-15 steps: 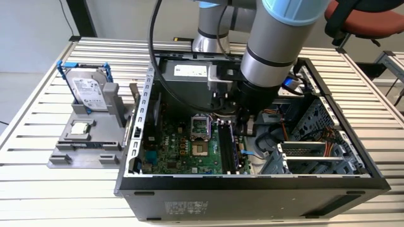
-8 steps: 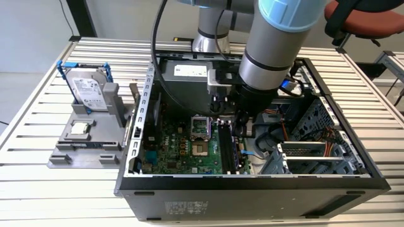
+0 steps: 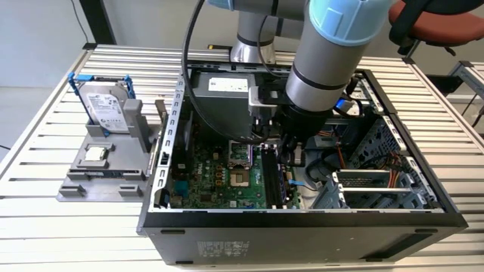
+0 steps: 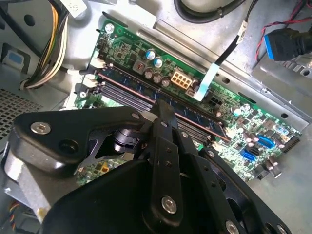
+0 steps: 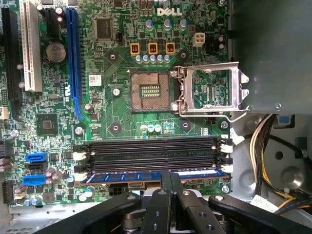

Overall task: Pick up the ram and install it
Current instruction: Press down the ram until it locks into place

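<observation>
The arm reaches down into the open computer case [image 3: 423, 218], which lies on its side on the slatted tabletop [image 3: 45, 164]. In the exterior view the hand [image 3: 291, 156] is low over the motherboard [image 3: 219, 175], at the bank of black memory slots [image 3: 271, 178] on the side toward the drive cage.

In the first wrist view the ram [image 5: 151, 174] lies along the slot nearest the hand [image 5: 170, 183], its blue-labelled face running almost the full slot length between the white end latches [image 5: 81, 176]. The fingers [image 5: 166, 181] stand together, their tips on the top edge of the stick near its middle. Whether they pinch the stick or only bear on it cannot be told. The other three slots [image 5: 151, 155] beside it are bare.

The second wrist view shows the same stick [image 4: 195, 114] from the side, seated lengthwise in its slot, with the fingertip [image 4: 165, 108] meeting its upper edge.

The first wrist view also shows the CPU socket [image 5: 149, 91] with its metal retention frame [image 5: 209, 90] swung open.

The exterior view alone shows a grey fixture [image 3: 106, 164] on the tabletop beside the case, carrying a hard drive [image 3: 106, 110] upright in a blue frame.
</observation>
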Tool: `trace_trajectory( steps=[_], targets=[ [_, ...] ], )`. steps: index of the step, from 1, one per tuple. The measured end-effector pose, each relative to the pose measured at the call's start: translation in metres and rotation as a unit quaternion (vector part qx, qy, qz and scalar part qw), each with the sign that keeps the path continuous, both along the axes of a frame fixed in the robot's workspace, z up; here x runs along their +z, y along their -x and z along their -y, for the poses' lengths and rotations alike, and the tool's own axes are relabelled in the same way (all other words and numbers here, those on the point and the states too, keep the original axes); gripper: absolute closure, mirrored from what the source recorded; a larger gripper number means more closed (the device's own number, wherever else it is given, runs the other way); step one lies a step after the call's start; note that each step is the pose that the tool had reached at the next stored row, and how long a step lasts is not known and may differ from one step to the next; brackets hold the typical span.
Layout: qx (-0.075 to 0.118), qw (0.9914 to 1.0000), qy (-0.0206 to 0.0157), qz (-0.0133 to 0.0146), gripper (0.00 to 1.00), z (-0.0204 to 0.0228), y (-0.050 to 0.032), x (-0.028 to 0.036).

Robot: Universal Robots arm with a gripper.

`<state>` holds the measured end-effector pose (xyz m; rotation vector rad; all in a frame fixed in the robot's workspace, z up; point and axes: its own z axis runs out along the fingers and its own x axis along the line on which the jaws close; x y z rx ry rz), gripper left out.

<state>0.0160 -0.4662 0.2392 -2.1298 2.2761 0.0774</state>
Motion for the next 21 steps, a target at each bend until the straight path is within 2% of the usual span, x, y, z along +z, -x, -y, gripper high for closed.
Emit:
trace_trajectory(
  steps=[8, 12, 18, 21],
  targets=[
    [0.0, 1.0, 0.0004, 0.001, 1.0, 0.0, -0.0013, -0.002],
    [0.001, 1.0, 0.0012, 0.001, 1.0, 0.0002, -0.0057, -0.0037],
    [0.001, 1.0, 0.0014, 0.001, 1.0, 0.0065, -0.0056, -0.0056],
    [0.001, 1.0, 0.0013, 0.001, 1.0, 0.0081, -0.0053, -0.0096]
  ],
)
